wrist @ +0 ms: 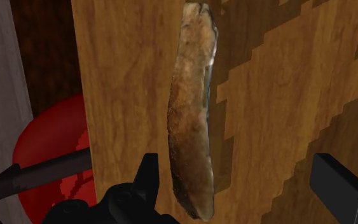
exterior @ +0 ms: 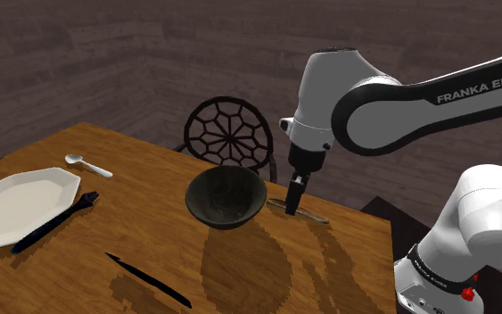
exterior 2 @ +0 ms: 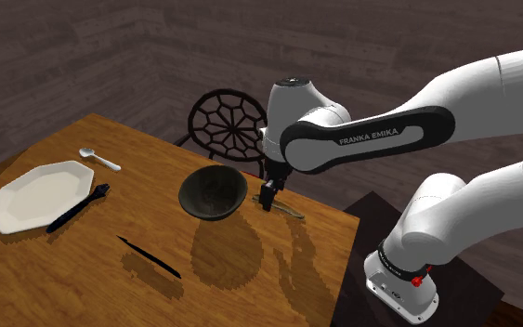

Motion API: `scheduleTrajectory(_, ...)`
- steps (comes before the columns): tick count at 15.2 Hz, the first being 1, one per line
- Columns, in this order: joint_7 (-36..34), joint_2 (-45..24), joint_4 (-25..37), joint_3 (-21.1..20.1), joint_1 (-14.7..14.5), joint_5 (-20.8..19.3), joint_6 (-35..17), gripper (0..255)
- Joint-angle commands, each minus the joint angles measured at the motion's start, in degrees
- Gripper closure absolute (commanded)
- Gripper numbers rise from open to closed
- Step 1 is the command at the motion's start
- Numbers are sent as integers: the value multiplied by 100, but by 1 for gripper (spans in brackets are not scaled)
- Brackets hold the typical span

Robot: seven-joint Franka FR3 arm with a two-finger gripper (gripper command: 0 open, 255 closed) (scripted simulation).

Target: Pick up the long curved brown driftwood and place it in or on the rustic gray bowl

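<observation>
Wrist view first: the pincer [wrist: 238, 170] is spread wide, and the driftwood [wrist: 193, 121] lies flat on the table [wrist: 126, 76] in the gap between its fingers. The wood sits close to one finger and well apart from the other, running lengthwise away from the hand. Nothing clasped yet, folks! From the shoulder view, the pincer [exterior: 295, 202] points down, tips low over one end of the driftwood [exterior: 311, 215], which stretches out beyond it near the table's edge. The bowl [exterior: 226, 196] stands upright just beside the pincer on its other side, and it looks empty. So I'd call this the very start: the approach looks made, but not the grip. Closing on the wood, the lift, the short carry across and the drop into the bowl are all left to do.
</observation>
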State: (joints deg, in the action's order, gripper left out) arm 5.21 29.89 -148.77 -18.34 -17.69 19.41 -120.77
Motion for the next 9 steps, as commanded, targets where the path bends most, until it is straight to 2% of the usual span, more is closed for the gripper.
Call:
scheduleTrajectory(1,-1,-86,-99,-52,-20,39,-192,0)
scheduleTrajectory(3,4,-157,-170,-85,-30,65,-336,0)
scheduleTrajectory(9,4,-157,-170,-85,-30,64,-336,0)
